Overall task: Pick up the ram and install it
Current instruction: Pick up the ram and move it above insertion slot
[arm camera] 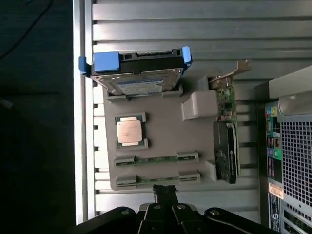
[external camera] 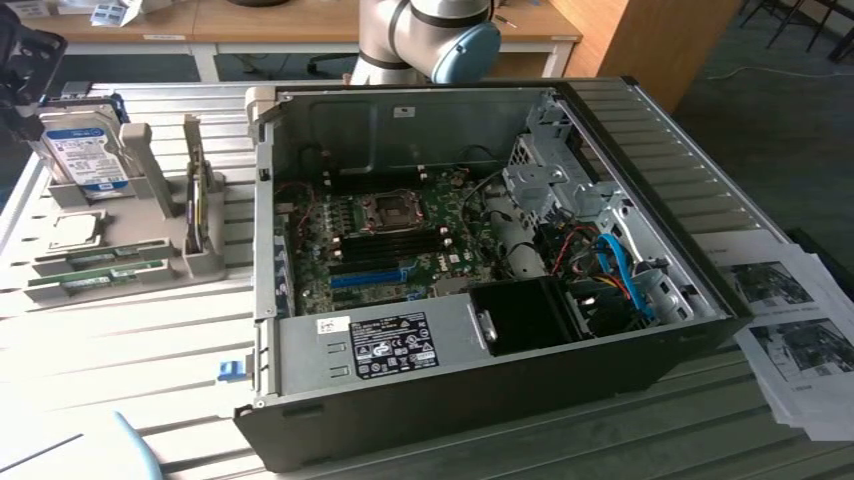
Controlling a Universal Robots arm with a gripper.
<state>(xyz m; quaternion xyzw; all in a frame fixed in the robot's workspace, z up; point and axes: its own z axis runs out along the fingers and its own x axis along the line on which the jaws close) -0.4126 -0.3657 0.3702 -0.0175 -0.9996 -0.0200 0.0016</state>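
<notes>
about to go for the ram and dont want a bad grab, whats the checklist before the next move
1. Ram present in the grey fixture: ok, the nearer ram stick and the farther ram stick lie side by side in their holders.
2. Gripper empty: ok, nothing is held.
3. Gripper ready to take a stick: not ok, its jaws are shut.
4. Gripper lined up: ok, it is close to the nearer ram stick's middle.
5. Height above that stick: cannot tell.
6. Computer case open, with the motherboard exposed: ok. Memory slots free: ok.
</notes>
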